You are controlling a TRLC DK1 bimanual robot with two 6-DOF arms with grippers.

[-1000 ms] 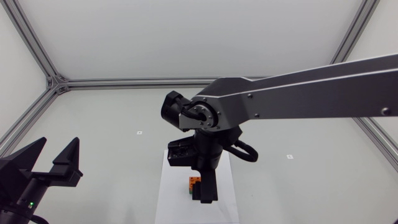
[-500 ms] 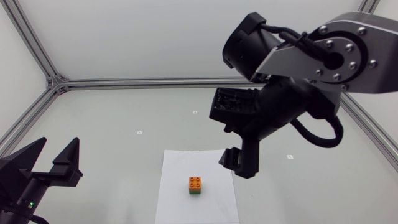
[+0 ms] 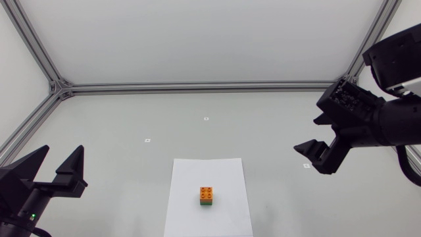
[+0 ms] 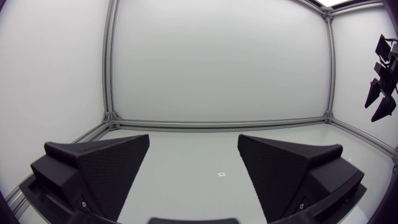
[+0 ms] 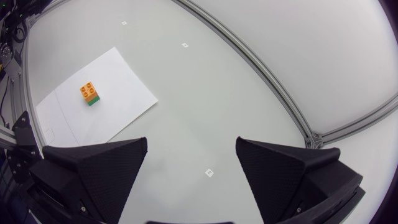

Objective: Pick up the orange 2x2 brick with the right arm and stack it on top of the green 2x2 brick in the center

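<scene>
Orange 2x2 brick (image 3: 206, 192) is seen seated on the green 2x2 brick (image 3: 206, 203), on the white sheet (image 3: 191, 178). Print on the table markers (image 3: 206, 119) is too small to be read. Right gripper (image 3: 314, 158) is held spread and empty, well apart from the stack. Left gripper (image 3: 63, 151) is likewise spread and empty.

matte black left gripper (image 3: 62, 150) has 2 textured wedge fingers (image 4: 99, 168).

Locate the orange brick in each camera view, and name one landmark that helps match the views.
Head view: orange brick atop the green brick, on the white sheet, low centre.
Left wrist view: not in it.
Right wrist view: atop the green brick, far ahead of the right pincer.
Shared landmark: the white sheet, in head and right wrist views.
</scene>
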